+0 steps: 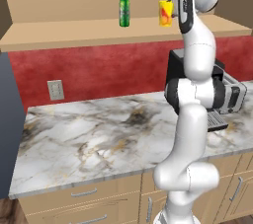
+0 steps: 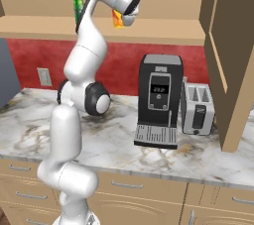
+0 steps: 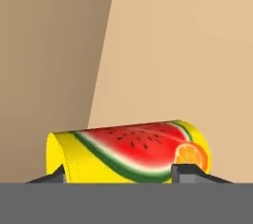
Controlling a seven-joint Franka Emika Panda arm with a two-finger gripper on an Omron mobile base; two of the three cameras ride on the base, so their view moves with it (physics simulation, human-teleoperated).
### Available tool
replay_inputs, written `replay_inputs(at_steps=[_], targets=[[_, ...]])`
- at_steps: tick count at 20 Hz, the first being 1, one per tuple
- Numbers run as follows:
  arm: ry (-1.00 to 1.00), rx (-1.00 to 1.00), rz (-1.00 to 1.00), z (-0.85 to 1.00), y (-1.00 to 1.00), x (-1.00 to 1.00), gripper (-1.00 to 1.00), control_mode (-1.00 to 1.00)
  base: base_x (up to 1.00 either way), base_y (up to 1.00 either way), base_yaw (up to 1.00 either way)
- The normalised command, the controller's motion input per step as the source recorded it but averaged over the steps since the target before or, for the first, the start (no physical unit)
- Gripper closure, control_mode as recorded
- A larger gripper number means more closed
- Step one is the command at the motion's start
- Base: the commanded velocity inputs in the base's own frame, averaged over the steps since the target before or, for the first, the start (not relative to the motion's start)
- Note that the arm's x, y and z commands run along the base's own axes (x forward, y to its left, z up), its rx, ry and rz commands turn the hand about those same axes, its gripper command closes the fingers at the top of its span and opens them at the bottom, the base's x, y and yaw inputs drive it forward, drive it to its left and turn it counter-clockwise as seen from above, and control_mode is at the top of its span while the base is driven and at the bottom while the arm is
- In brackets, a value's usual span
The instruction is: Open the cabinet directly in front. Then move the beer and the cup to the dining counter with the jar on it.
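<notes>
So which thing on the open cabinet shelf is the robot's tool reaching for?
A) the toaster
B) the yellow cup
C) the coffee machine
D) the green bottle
B: the tool has its tips on either side of the yellow cup, while the green bottle stands apart.

We are looking along the gripper at the cup, yellow with a watermelon slice and an orange printed on it, lying sideways across the picture between our two dark fingertips, tan cabinet panels behind.
</notes>
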Motion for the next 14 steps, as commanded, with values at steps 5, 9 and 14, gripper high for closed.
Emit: replay_inputs(at_steps=[5, 9, 14], targets=[[0.03, 0.00, 0.00, 0.00, 0.02, 0.00, 1.00, -1.00, 0.00, 0.00, 0.00], [0.00, 0.00, 0.00, 0.00, 0.00, 0.00, 1.00, -1.00, 0.00, 0.00, 0.00], [-0.01, 0.00, 0.00, 0.00, 0.00, -0.11, 1.00, -1.00, 0.00, 0.00, 0.00]])
